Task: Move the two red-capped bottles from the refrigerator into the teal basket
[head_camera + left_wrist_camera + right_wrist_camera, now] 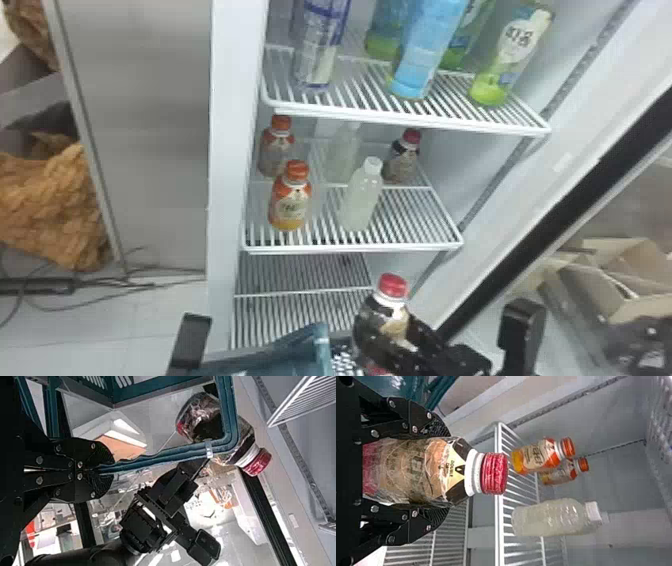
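Observation:
My right gripper [425, 345] is at the lower right of the head view, in front of the lower shelves, holding a red-capped bottle [392, 310] upright beside the teal basket [280, 352]. In the right wrist view the right gripper [435, 471] is shut around that bottle [415, 469]. Another red-capped bottle [404, 157] stands at the back right of the middle shelf. The left gripper [104, 470] is shut on the basket's rim [158, 455]; behind the rim's corner, the held bottle [245, 443] shows in the left wrist view.
Two orange-capped bottles [290, 202] and two white-capped bottles [362, 197] share the middle shelf [350, 247]. Taller bottles [425, 50] stand on the upper shelf [410, 122]. The fridge's side wall [227, 165] is at left, and its dark-edged door [550, 220] slants at right.

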Tool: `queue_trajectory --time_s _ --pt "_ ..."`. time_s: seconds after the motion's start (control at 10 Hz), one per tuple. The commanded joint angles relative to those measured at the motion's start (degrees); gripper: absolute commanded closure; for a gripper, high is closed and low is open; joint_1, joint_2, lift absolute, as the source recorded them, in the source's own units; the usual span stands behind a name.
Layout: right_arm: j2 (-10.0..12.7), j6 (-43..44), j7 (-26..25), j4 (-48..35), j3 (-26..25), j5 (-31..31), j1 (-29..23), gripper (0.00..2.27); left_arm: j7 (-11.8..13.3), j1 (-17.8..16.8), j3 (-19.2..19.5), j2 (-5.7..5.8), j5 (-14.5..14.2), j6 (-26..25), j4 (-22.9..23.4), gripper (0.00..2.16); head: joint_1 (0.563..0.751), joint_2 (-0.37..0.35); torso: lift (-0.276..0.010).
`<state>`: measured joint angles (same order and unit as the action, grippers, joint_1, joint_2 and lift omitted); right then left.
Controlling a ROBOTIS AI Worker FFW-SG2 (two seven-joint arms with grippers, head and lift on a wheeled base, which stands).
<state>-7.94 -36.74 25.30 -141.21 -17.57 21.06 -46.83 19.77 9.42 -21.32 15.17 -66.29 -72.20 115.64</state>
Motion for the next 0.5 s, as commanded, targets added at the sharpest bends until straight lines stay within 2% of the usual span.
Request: queue_trajectory --time_s 0.0,0.4 --pt "-0.7 -2.9 0.9 -0.3 0.7 0.2 0.1 0.66 0.0 0.0 0.1 0.13 -0.1 -0.1 -0.1 1.13 0.695 -0.350 -0.228" --pt "-2.3 -9.1 2.8 -3.4 1.1 0.1 -0.4 0.66 0.0 0.0 0.1 0.22 0.0 -0.1 -0.1 1.13 0.695 -0.350 -0.228"
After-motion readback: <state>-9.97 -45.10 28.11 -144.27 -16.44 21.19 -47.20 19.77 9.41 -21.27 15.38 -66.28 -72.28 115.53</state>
